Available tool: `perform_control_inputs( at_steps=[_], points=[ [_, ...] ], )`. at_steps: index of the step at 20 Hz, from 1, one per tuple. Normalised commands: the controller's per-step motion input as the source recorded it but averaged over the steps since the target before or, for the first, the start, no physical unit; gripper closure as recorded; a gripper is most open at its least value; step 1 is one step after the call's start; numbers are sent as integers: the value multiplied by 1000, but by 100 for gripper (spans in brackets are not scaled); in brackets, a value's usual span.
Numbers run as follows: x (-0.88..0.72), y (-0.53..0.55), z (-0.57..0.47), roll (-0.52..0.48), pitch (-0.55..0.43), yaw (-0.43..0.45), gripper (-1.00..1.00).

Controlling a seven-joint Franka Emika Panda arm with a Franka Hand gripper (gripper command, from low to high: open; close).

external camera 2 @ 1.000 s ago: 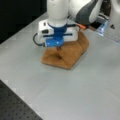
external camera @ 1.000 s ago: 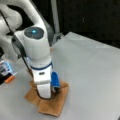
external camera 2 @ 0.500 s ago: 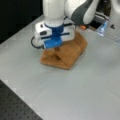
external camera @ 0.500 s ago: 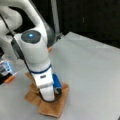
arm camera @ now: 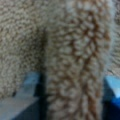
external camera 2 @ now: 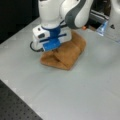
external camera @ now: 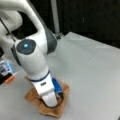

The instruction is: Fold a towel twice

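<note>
Arm bent low over the folded towel, jaws pinching a ridge of cloth.

In a front view we see the arm (external camera: 35, 62) reaching steeply down, its gripper (external camera: 53, 98) buried in the towel (external camera: 62, 87), which lies near the table's (external camera: 95, 75) bottom-left part; bare table spreads wide to the right. In a front view the gripper (external camera 2: 50, 48) sits on the towel's (external camera 2: 67, 53) left end; the cloth lies doubled over, its folded edge toward the bottom, with open table (external camera 2: 75, 95) below and to the right. In the wrist view we see a thick fold of towel (arm camera: 77, 62) rising between the fingers (arm camera: 31, 85), squeezed from both sides.
</note>
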Motion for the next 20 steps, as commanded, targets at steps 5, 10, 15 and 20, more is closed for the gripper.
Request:
perform_control_inputs(
  at_steps=[5, 10, 15, 20],
  points=[
    [292, -330, 38, 160, 43, 197, 100],
    [330, -324, 121, 141, 79, 180, 100],
    [300, -256, 117, 162, 130, 202, 100],
    [263, -190, -41, 220, 87, 119, 100]
  ],
)
